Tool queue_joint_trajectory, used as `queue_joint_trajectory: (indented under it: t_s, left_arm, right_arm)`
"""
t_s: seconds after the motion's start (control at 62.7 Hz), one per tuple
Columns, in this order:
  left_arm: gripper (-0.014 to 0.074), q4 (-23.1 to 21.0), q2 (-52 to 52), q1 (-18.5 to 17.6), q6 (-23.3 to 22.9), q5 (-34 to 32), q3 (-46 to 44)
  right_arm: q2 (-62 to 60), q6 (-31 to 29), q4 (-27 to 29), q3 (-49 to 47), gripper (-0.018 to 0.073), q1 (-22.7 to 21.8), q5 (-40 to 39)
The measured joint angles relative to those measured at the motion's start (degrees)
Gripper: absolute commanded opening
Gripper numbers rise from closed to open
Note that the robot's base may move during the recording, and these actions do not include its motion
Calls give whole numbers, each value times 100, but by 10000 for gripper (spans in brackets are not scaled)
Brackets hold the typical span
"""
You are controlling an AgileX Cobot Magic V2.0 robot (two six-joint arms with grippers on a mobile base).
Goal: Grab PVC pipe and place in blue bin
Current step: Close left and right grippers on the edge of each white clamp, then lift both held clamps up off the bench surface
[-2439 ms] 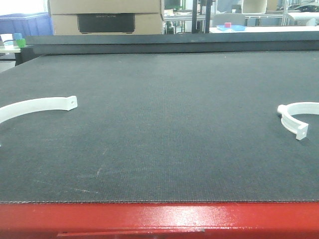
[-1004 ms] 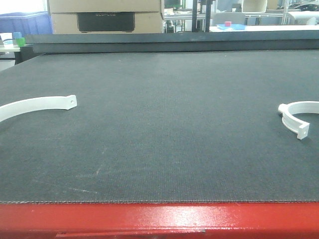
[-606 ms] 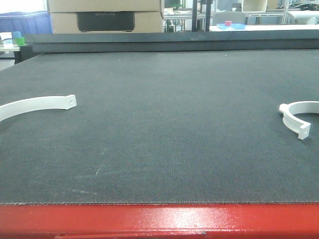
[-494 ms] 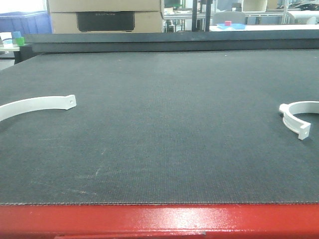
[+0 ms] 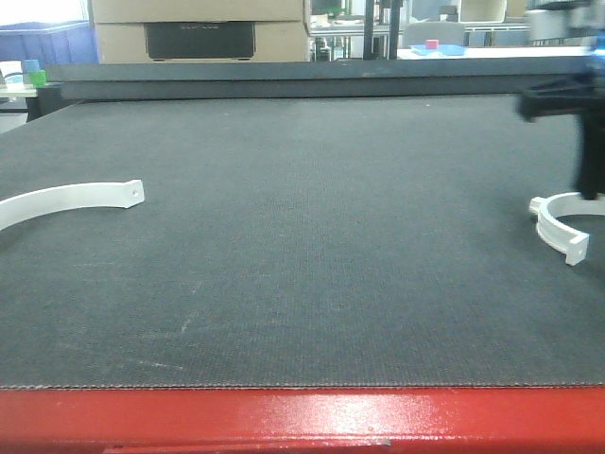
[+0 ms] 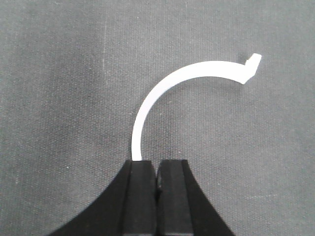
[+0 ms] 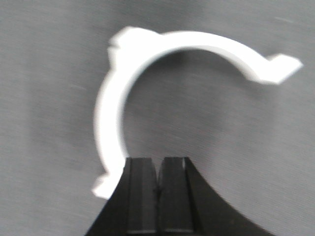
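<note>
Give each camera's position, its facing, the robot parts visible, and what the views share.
Front: low at the table's red near edge, facing across the dark mat toward boxes; blurred right arm top right.
Left wrist: on the left arm, looking down at the mat; shut left gripper at bottom.
Right wrist: on the right arm, looking down; shut right gripper at bottom.
Shared: front and left wrist see the left PVC piece; front and right wrist, the right PVC piece.

Surface: dark woven mat (image 5: 302,236), centre | Edge: red table rim (image 5: 302,416), bottom | Rear: cardboard boxes (image 5: 198,28), upper left | Lighting: bright, even
</note>
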Motion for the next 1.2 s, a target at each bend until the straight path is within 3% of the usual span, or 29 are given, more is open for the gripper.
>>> queue_joint_trajectory:
  t_s: [0.175, 0.239, 0.383, 0.494, 0.813, 0.925, 1.052, 1.196]
  left_arm:
    - [-96, -9, 0, 0, 0, 35, 0]
    - [-96, -9, 0, 0, 0, 103, 0]
    - [-96, -9, 0, 0, 0, 265, 0]
    - [-96, -9, 0, 0, 0, 279, 0]
    - [-96, -55, 0, 0, 0, 292, 0]
    - [-96, -118, 0, 0, 0, 292, 0]
    - [-96, -182, 0, 0, 0, 292, 0]
    - [-97, -365, 0, 0, 0, 292, 0]
  right_arm:
    - [411, 483, -11, -539, -129, 95, 224]
    - [480, 543, -24, -660, -62, 95, 265]
    - [594, 580, -46, -781, 185, 95, 298]
    - [752, 605, -46, -795, 251, 95, 306]
    - [1297, 627, 249, -799, 217, 95, 115]
    - [1329, 640, 277, -826, 81, 95, 115]
    - [1363, 656, 116, -917, -172, 105, 344]
    - [1373, 661, -307, -1241, -168, 105, 949]
